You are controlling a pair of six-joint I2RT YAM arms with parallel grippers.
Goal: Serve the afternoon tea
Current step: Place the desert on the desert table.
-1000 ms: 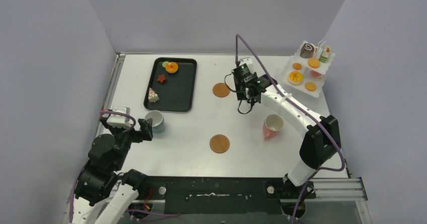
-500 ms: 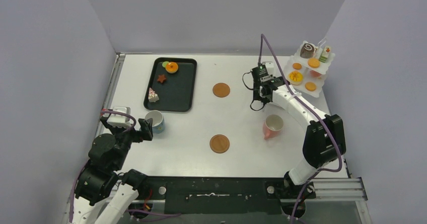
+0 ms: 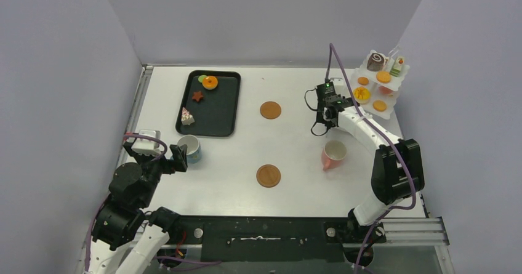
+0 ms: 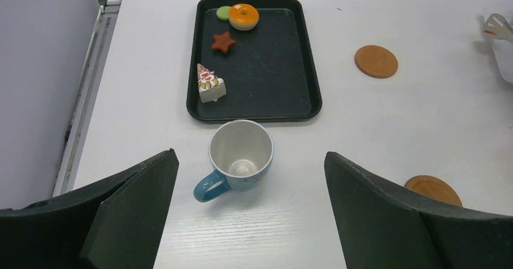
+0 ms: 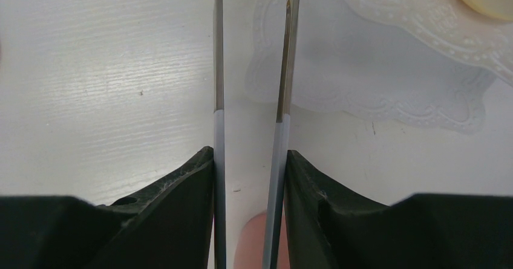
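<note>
Top external: right gripper [image 3: 329,103] beside tiered stand [image 3: 389,112]; left gripper [image 3: 178,159] by blue cup [image 3: 190,148].
Right pincer: clamped on tongs [image 5: 218,69]; blades apart, tips out of frame.
Left pincer: wide open, cup just ahead, not touched.
Pastries: some on stand; cake slice [image 4: 210,83], star cookie [image 4: 223,42], tart [image 4: 243,16] and green disc [image 4: 224,13] on tray [image 4: 272,69].
Pink cup [image 3: 334,154]: on table, off both coasters [image 3: 268,175].
Step (judged): tongs transfer, tray to stand.
Next: go on to stand, open tongs there.

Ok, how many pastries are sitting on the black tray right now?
4. A green disc and an orange tart together at the far end, a star cookie just nearer, a cake slice near the tray's left rim. The whole tray shows.
</note>
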